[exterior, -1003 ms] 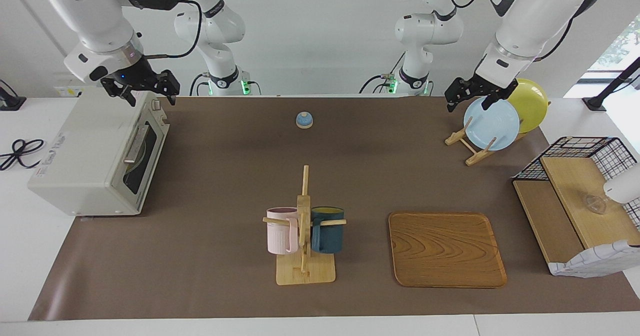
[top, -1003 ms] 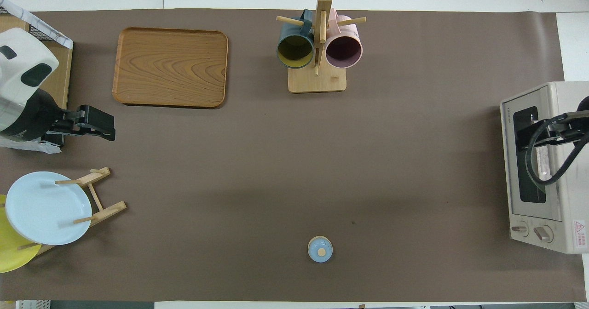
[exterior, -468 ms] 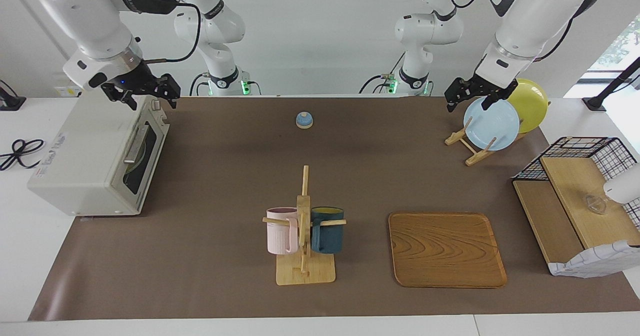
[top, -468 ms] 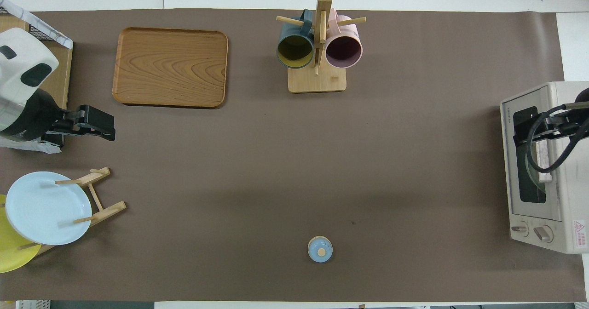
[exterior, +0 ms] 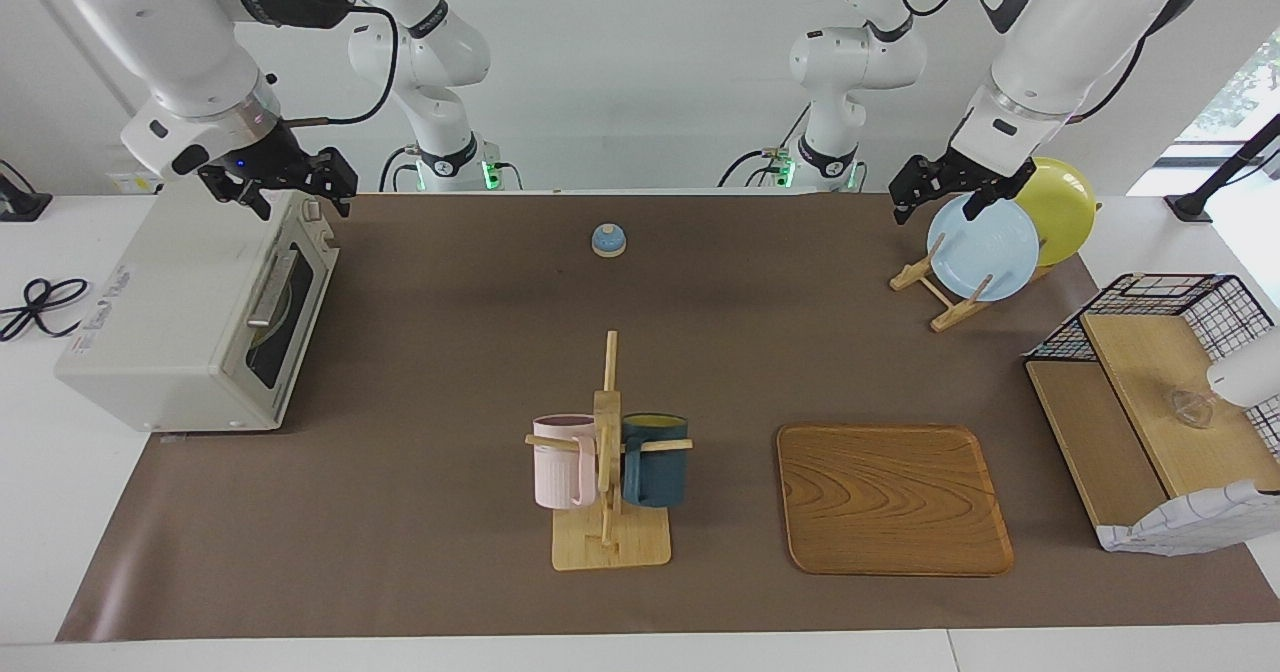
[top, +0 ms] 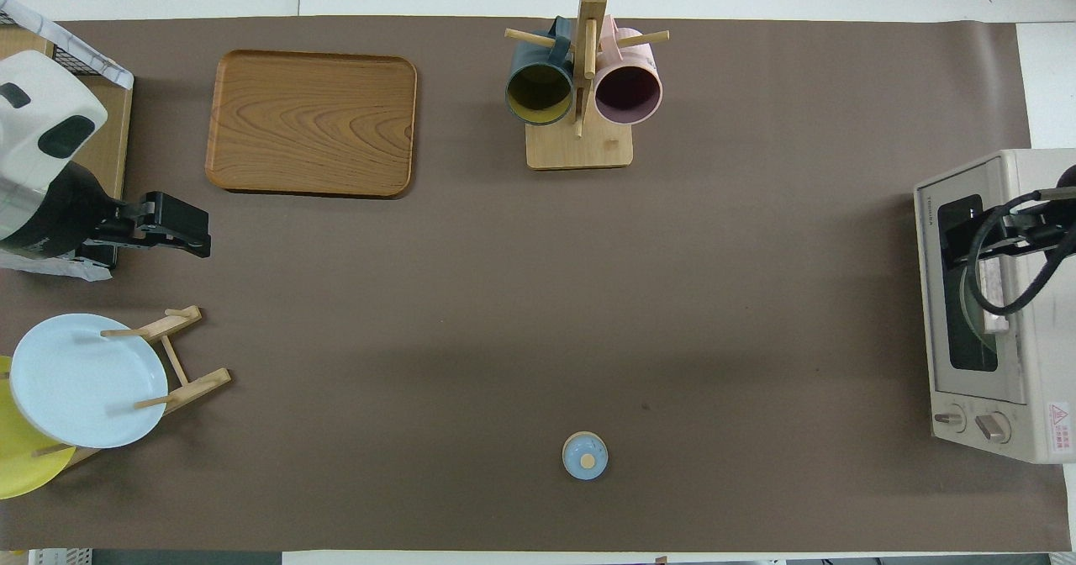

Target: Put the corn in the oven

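Toaster oven [exterior: 190,317] door shut (corn unseen). Right claw [exterior: 295,187] open, empty, over its top; left claw [exterior: 945,192] open above plate rack [exterior: 935,292].

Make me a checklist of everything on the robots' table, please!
Surface: brown mat covering the table.
Job's things: oven at the right arm's end, door closed; corn: nothing seen.
Clutter: wooden tray; mug stand with a pink mug and a dark blue mug; blue plate and yellow plate in a rack; small blue bell; wire basket with boards.
Grippers: right gripper over the oven's top, fingers open, empty; left gripper over the plate rack, fingers open, empty.
Cables: black cord on the white table beside the oven.
Surroundings: white wall, window at the left arm's end.
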Motion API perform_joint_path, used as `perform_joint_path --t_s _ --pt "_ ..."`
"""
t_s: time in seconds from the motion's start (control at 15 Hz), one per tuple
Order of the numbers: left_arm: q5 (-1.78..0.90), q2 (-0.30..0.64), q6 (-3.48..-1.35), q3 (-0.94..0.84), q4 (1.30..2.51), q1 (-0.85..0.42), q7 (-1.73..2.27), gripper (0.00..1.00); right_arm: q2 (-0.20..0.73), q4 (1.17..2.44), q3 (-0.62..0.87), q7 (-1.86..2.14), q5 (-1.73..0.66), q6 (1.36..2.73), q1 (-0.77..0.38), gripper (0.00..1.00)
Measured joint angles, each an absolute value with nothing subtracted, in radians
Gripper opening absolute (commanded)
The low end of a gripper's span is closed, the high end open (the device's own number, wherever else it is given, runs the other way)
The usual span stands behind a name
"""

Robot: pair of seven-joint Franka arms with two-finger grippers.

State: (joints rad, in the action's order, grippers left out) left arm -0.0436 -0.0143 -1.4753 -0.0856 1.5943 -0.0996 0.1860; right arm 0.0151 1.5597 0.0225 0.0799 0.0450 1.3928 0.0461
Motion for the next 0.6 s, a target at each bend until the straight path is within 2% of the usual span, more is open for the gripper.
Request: perform_joint_path --t_s 0.6 --pt "-0.044 -0.014 -1.475 -0.086 1.594 -0.1 0.186 1.0 0.012 1.55 0.02 0.08 0.044 1.424 0.059 1.0"
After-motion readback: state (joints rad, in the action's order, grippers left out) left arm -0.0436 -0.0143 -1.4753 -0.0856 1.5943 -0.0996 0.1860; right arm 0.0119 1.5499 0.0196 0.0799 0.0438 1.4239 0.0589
